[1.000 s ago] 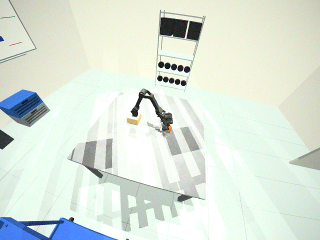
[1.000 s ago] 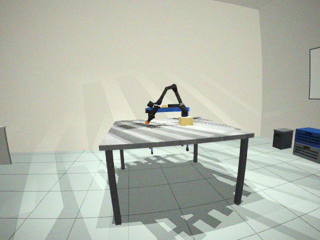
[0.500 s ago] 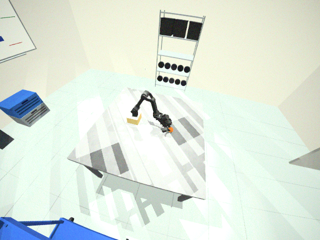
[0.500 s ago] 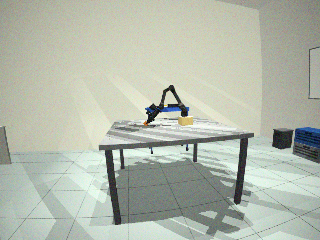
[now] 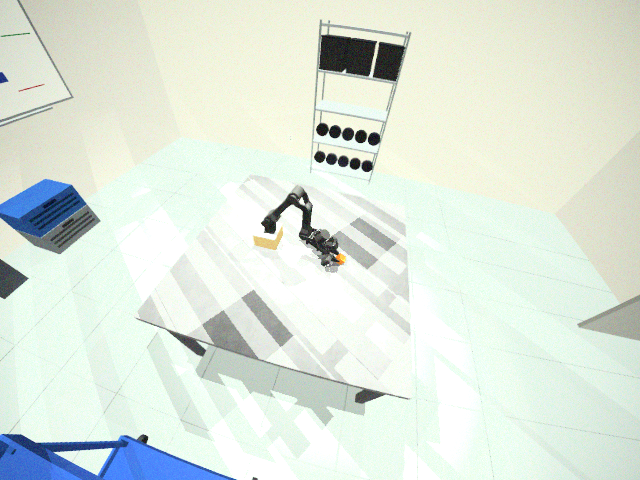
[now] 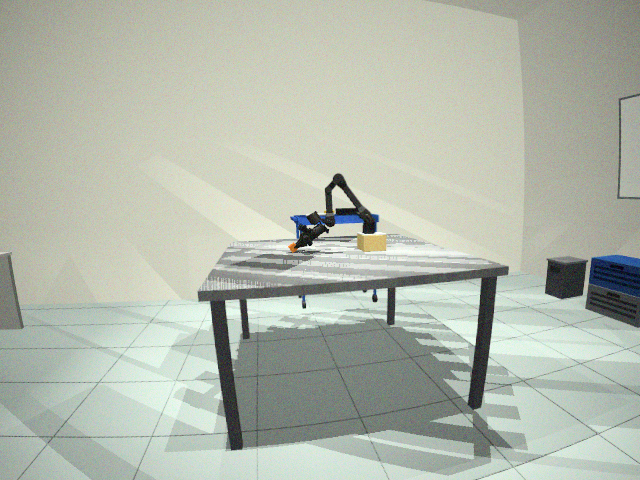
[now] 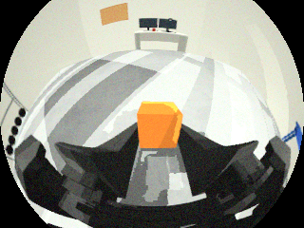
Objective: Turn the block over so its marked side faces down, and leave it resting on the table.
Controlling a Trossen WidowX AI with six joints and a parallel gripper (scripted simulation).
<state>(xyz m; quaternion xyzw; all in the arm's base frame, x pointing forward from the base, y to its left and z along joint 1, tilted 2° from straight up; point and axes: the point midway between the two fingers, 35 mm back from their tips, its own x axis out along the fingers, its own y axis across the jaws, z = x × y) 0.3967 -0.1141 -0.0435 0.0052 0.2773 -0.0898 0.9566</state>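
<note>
The tool [image 7: 159,152] is clamped about half-open on the orange block [image 7: 160,125], which sticks straight out ahead of its fingertips, tilted low over the striped tabletop [image 6: 361,268], with a tan box [image 6: 371,241] well behind the tool.

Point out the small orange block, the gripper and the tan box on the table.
Small orange block [image 7: 160,125]: wrist view, facing side.
Gripper [image 6: 300,244]: exterior view, between the fingertips, shut on the block.
Tan box [image 6: 371,241]: exterior view, front face.
</note>
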